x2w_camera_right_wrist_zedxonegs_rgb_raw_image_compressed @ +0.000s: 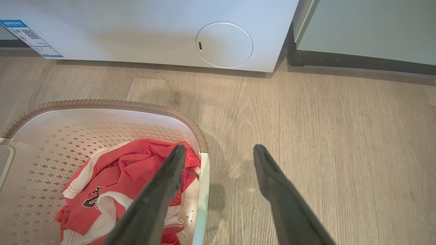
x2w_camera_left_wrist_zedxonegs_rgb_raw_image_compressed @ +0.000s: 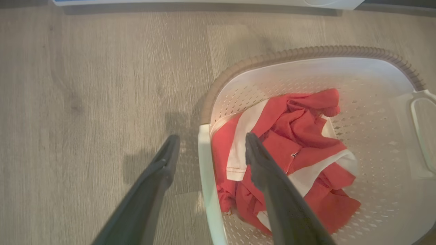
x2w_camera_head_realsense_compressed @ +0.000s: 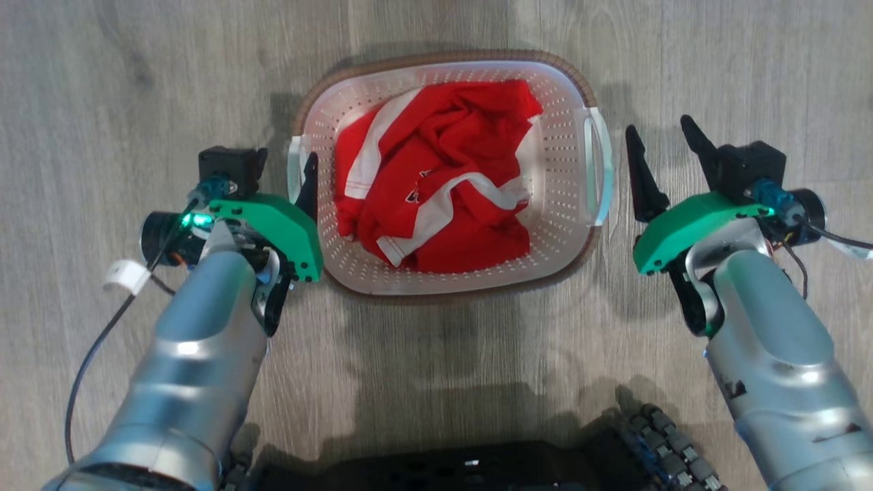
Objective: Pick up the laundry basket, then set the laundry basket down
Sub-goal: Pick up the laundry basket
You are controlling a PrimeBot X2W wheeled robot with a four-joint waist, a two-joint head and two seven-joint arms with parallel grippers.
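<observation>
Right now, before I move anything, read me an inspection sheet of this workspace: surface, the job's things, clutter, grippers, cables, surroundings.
Surface: grey wood-look plank floor, flat.
Job's things: small white perforated plastic laundry basket with brown woven-look rim, standing on the floor, holding a crumpled red and white garment.
Clutter: nothing seen.
Grippers: left gripper open, fingers either side of the basket's left loop handle; right gripper open, beside the right loop handle, not gripping.
Cables: black cable with white tag along the left forearm; dark cable at the right wrist.
Surroundings: white appliance front with round cover beyond the basket.
</observation>
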